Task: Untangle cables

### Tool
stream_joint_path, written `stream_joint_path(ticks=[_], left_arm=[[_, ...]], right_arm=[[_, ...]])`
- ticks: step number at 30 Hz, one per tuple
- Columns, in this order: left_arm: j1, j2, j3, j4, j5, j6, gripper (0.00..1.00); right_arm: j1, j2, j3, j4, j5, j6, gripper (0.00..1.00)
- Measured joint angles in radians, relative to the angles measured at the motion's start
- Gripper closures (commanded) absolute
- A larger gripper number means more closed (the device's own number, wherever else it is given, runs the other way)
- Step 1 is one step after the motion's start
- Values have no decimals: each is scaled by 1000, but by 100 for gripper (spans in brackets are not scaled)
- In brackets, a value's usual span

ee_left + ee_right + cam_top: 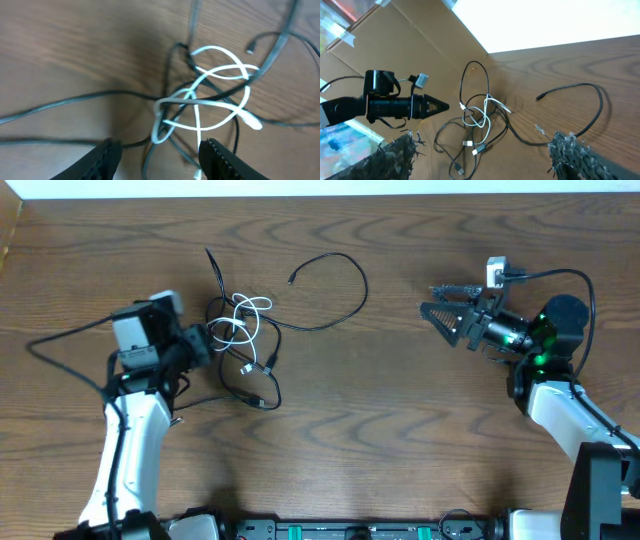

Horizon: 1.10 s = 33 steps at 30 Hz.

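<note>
Brown wood-grain table point(400, 430) carries the cables point(240, 330), which we see knotted on our left (a white cable point(200, 107) loops through the black ones). The left gripper point(160, 160) stands parted just beside the knot, seemingly gripping nothing. The right gripper point(427, 298) gapes wide and empty, well apart. Cardboard point(420, 40) stands beyond the table's edge.

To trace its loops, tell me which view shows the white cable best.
Left wrist: the white cable fills the middle of the frame, its loops crossing black cables clearly. Overhead shows it small; right wrist shows it distant.
</note>
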Motion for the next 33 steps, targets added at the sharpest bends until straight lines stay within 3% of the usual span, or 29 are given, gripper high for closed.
stream_joint_path(ticks=[8,20,33], left_arm=[[-104,90,0,49,3,89,46],[-197,154,0,80,6,108,46],[-296,314,0,322,6,114,45]], right_arm=[[3,0,0,0,16,-16,15],[3,0,0,-3,19,-23,14],[3,0,0,-4,26,-24,14]])
